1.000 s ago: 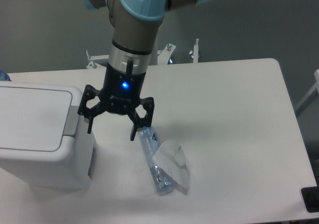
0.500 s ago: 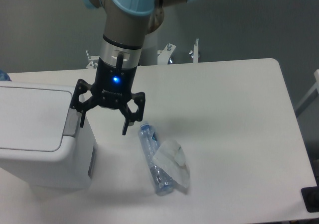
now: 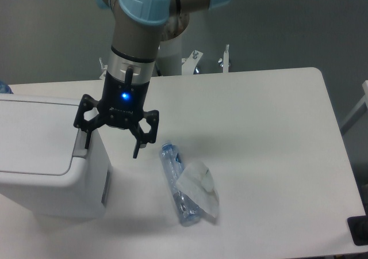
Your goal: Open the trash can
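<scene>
1. One large white trash can (image 3: 43, 161) sits at the 9 o'clock side of the table, cut off by the left edge of the view, so its full width cannot be seen. Its flat lid lies closed.
2. Part of the grey push tab (image 3: 79, 145) at the can's right rim is hidden behind the gripper's finger nearest the can; whether they touch cannot be told.
3. Black two-finger gripper (image 3: 111, 146) hangs over the can's right edge, fingers spread wide and released, grasping nothing. A blue light glows on its body.
4. Grey and light-blue robot arm (image 3: 138, 29) rises toward 12 o'clock and is cut off at the top of the view.
5. Crushed clear plastic bottle (image 3: 175, 181) lies near the centre of the white table (image 3: 264, 138), with a crumpled clear wrapper (image 3: 198, 193) over its lower end; its label is too blurred to read.
6. Bare tabletop stretches from the bottle toward 3 o'clock, to the rounded right corner.
7. Grey floor lies beyond the table, with white metal brackets (image 3: 224, 57) at 12 o'clock.
</scene>
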You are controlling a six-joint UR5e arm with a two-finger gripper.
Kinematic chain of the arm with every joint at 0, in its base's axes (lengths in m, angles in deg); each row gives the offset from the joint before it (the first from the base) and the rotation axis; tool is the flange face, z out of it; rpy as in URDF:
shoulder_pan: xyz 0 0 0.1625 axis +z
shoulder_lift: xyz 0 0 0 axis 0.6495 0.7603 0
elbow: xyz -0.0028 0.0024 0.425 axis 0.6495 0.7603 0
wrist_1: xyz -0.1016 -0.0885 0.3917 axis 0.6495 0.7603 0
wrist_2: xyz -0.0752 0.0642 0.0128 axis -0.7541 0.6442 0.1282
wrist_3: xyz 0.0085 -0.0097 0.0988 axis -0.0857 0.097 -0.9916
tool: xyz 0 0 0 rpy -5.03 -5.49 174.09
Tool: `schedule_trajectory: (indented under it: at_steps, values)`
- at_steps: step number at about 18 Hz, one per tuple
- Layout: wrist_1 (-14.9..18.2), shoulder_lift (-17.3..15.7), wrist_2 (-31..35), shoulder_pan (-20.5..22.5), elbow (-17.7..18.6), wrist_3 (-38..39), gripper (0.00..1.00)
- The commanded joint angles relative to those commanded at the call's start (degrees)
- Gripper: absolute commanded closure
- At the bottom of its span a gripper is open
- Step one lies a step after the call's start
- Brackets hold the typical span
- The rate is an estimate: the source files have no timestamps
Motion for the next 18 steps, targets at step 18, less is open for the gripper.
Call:
schedule_trajectory:
  at_steps: [18]
  values:
    - [-0.17,0.61,0.17,0.09,-1.93,-0.44,0.0]
